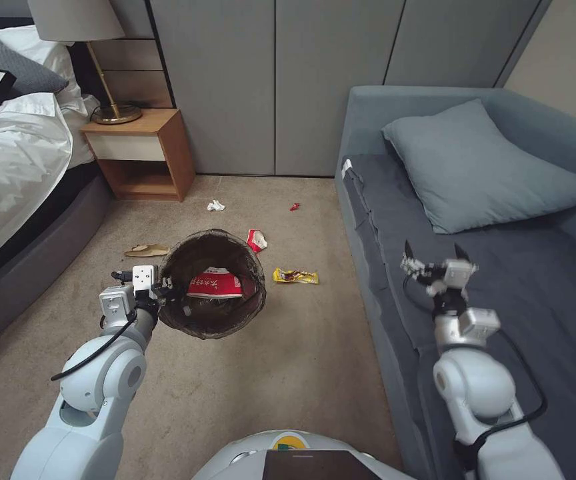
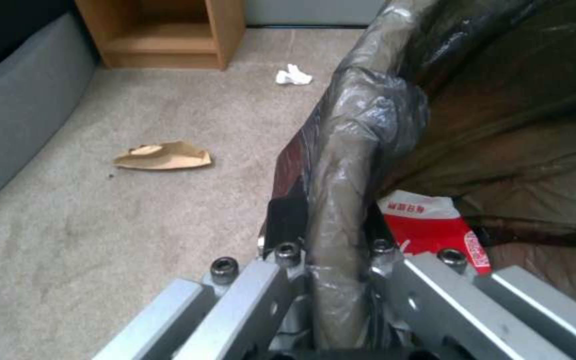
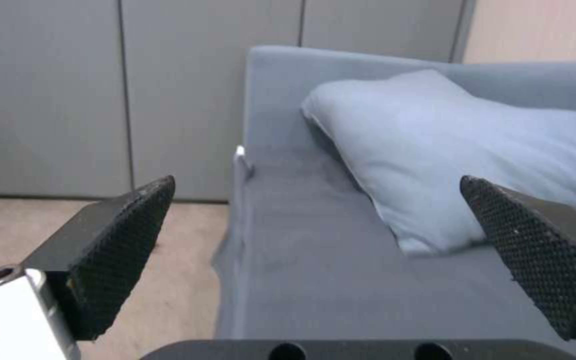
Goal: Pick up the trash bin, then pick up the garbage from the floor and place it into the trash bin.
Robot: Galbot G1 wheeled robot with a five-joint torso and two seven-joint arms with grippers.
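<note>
While left gripper (image 1: 168, 288) clamps trash bin (image 1: 235, 250), red wrapper (image 1: 215, 283) lies inside.

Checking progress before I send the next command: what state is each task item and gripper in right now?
left gripper: shut on the trash bin's rim.
trash bin: held tilted, mouth toward the camera.
red carton: inside the bin.
right gripper: open, empty, above the sofa.
yellow wrapper: on the floor.
brown wrapper: on the floor.
white tissue: on the floor.

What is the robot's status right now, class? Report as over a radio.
Left gripper shut on bin rim. Right gripper open, moving over sofa. Red packet binned; yellow wrapper, tissue on floor.
</note>
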